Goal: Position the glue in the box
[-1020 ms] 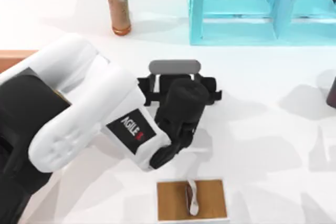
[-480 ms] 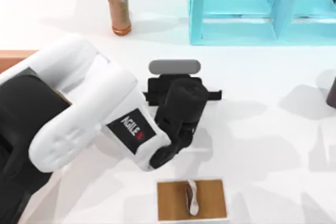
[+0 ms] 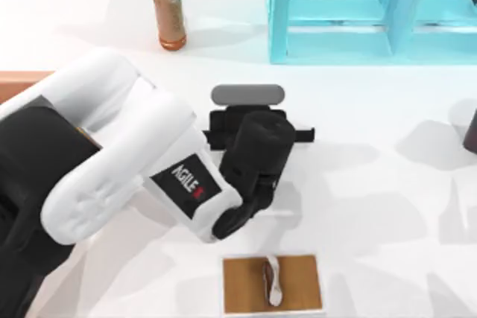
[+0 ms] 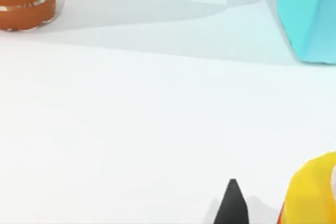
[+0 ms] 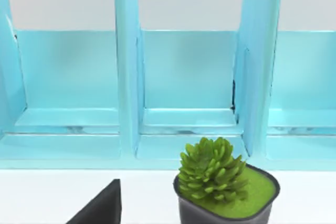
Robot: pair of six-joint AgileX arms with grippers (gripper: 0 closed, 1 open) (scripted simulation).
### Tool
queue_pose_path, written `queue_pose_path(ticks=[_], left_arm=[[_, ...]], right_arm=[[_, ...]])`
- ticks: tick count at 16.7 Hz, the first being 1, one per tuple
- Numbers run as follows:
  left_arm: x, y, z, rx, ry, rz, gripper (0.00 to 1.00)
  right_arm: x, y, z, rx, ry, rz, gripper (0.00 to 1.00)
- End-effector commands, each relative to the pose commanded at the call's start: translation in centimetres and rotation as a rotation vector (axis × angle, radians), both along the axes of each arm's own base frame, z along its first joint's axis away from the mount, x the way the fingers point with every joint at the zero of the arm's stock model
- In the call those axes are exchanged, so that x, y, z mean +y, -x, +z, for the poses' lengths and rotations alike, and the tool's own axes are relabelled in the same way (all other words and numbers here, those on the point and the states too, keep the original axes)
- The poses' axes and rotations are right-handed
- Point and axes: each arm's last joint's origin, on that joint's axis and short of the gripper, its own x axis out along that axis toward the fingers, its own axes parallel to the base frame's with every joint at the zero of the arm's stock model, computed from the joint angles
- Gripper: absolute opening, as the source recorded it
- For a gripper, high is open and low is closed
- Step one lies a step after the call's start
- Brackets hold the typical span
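At nine o'clock, the thick-walled salmon-pink box point(image 3: 13, 84) is peeking in. The left gripper point(image 3: 257, 147) is hanging over the table's centre, and the small yellow glue bottle point(image 4: 311, 195) is sitting just beside its black fingertip point(image 4: 231, 205). I cannot tell whether it is gripped, nor which way its long axis or nozzle points. It is probably light, squashy and slick, so gentle mid-body pressure looks best. The right gripper point(image 5: 100, 208) is idling toward three o'clock, its state unclear.
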Motion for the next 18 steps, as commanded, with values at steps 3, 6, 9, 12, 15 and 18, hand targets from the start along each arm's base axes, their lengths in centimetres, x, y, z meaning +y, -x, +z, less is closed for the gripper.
queue_pose_path(ticks=[3,6,9,12,15,18], left_arm=[[-0.1,0.0,0.6,-0.001,0.000,-0.003,0.00],[-0.3,-0.2,3.8,-0.001,0.001,-0.003,0.00],[-0.2,-0.1,8.0,0.003,-0.003,-0.003,0.00],[-0.1,0.1,10.0,0.000,-0.001,-0.003,0.00],[-0.1,0.1,9.9,0.002,-0.004,-0.003,0.00],[0.1,-0.2,10.2,-0.001,-0.013,-0.007,0.00]], right_arm=[[0.0,0.0,0.0,0.000,0.000,0.000,1.00],[0.0,0.0,0.0,0.000,0.000,0.000,1.00],[0.0,0.0,0.0,0.000,0.000,0.000,1.00],[0.0,0.0,0.0,0.000,0.000,0.000,1.00],[0.0,0.0,0.0,0.000,0.000,0.000,1.00],[0.0,0.0,0.0,0.000,0.000,0.000,1.00]])
